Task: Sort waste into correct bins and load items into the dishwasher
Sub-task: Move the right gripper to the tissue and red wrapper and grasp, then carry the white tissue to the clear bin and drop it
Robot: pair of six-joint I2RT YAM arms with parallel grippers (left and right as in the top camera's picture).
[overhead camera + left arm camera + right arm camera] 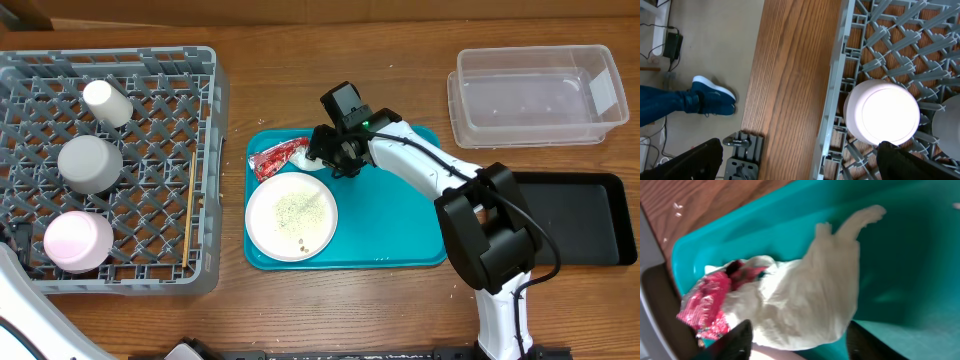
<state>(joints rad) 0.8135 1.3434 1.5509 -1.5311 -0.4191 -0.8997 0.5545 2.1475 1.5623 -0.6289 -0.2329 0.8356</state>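
Scanning from 9 o'clock: dish rack [170,70] held the white cup [105,102] at its 12 o'clock end, grey bowl [90,163] mid, pinkish bowl [78,242] at 6 o'clock. Chopsticks [190,215] lay along its 3 o'clock wall, long axis 12-to-6. Left gripper [800,147] hovered at the rack's edge beside the pinkish bowl, fingers wide apart, holding nothing, well away from the waste.

Centre: teal tray [400,230] carried the white plate [253,222] with crumbs [295,208] on it, and at the plate's 12 o'clock the red wrapper [276,158] and crumpled napkin [810,300], touching each other. Right gripper [800,335] was low over them and by far the nearer arm. In its wrist view its fingers were spread and not closed on anything. The napkin sat at 12 o'clock of the fingers, long axis running 7-to-1, with the wrapper at the napkin's 9 o'clock. Judged: the napkin was the likelier pick; a grab could snag the wrapper too.

At 2 o'clock the clear tub [600,130] and at 3 o'clock the black tray [620,240] showed nothing inside, so no waste was binned yet
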